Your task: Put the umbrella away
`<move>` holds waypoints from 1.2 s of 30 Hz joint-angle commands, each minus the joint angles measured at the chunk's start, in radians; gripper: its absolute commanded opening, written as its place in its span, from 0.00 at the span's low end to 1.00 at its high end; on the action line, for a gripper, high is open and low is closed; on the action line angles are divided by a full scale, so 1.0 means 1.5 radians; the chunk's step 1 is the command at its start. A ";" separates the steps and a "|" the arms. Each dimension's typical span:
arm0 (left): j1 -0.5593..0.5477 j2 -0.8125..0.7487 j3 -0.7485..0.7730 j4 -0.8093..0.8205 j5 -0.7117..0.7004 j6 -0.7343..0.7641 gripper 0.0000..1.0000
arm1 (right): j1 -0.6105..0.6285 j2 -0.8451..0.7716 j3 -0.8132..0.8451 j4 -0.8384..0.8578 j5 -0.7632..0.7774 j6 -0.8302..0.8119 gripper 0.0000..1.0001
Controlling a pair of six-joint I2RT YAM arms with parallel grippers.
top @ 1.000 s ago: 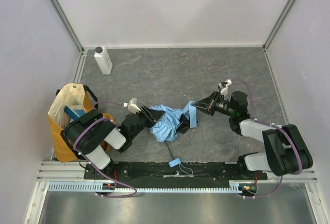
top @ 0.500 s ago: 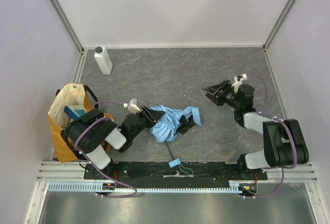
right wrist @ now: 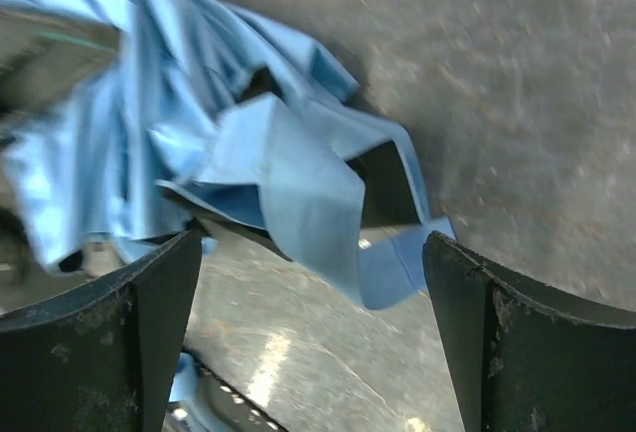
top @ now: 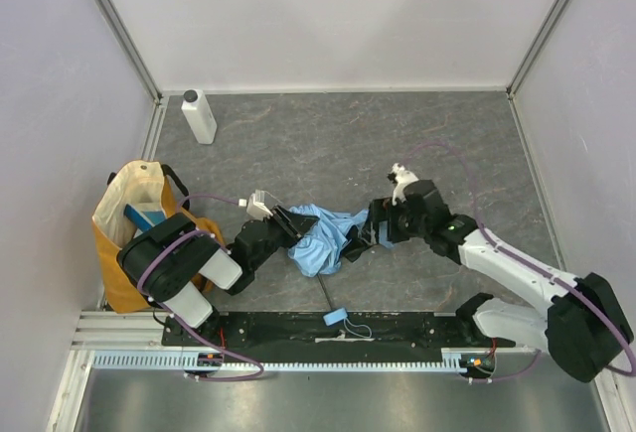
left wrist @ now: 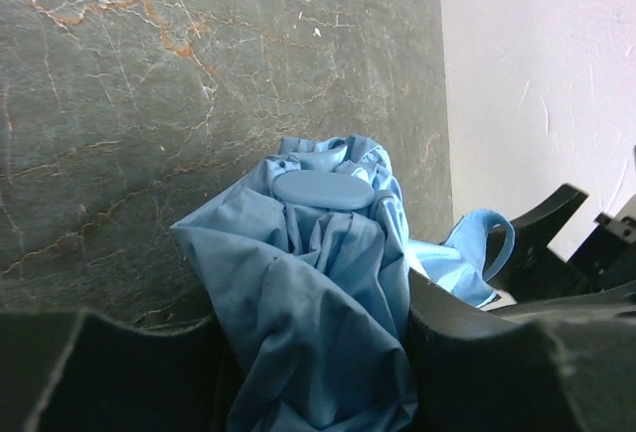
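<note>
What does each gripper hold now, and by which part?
The left gripper holds the umbrella by its bunched fabric. The right gripper is open, holding nothing.

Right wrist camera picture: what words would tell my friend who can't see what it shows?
A crumpled light-blue umbrella lies on a grey, stone-patterned table, and the picture is slightly blurred. The right gripper is open in front of it, its two dark fingers wide apart at the bottom corners, framing the loose cloth.
</note>
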 commanded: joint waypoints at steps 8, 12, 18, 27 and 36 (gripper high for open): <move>-0.008 -0.013 -0.003 0.006 -0.041 0.042 0.02 | 0.065 0.113 0.091 -0.054 0.542 0.038 0.81; -0.009 -0.019 0.000 -0.017 -0.046 0.033 0.02 | -0.050 0.169 0.123 0.002 0.518 0.006 0.76; -0.013 -0.047 0.015 -0.091 -0.064 0.019 0.02 | -0.105 0.218 0.183 -0.062 0.528 -0.083 0.84; -0.044 -0.064 0.053 -0.233 -0.142 -0.010 0.02 | 0.062 0.023 0.160 -0.122 0.366 -0.113 0.93; -0.090 -0.077 0.128 -0.450 -0.233 -0.082 0.02 | 0.376 0.041 0.037 0.215 0.326 -0.149 0.91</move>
